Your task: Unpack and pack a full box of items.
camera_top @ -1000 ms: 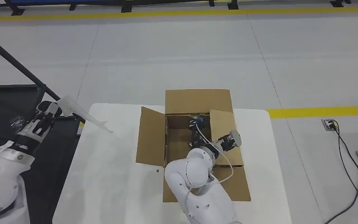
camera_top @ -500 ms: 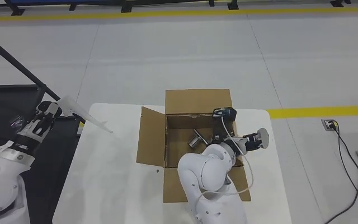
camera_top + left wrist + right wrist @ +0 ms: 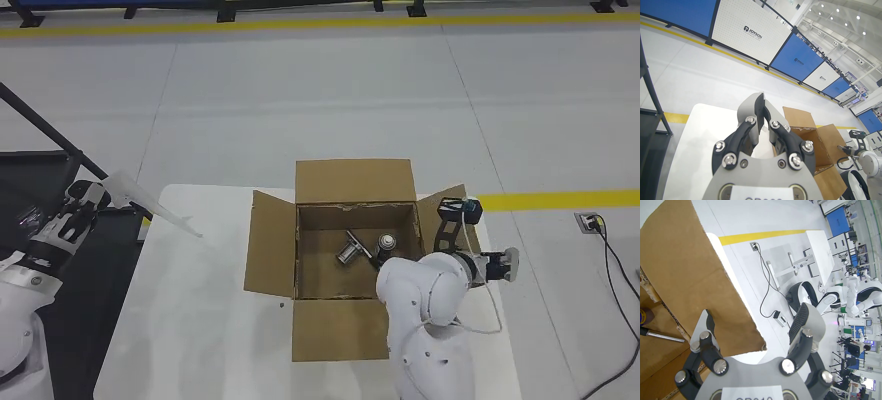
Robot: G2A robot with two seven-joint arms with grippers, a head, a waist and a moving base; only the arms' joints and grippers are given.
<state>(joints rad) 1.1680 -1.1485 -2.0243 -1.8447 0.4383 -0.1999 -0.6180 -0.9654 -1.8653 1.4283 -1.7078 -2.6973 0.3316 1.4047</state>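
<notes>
Cardboard is our business just now. The box (image 3: 356, 182) sits on the white counter (image 3: 200, 300) with all four flaps folded outward, and our right arm (image 3: 432, 290) is at the right flap (image 3: 687, 275). The right jaws are spread wide and hold nothing. The flap's free corner lies in the gap between them, with one finger (image 3: 706, 321) over the flap's inner face and the other out past its edge. Our left arm (image 3: 48, 248) hangs near the counter's left edge, well apart from the box, its jaws closed on a thin, whitish strip.

On the box floor lie a metal rod (image 3: 349, 248) and, just beside it, a can (image 3: 384, 243). Both are inside, so we judge that the opening is about done and the unpacking proper has not begun.

Next we would need to draw the right jaws clear of the flap without dragging it back over the opening, then come down into the box. The rod lies flat and aslant, so the jaws should turn to cross it. The can sits so near that it leaves little room for a finger on that side.
</notes>
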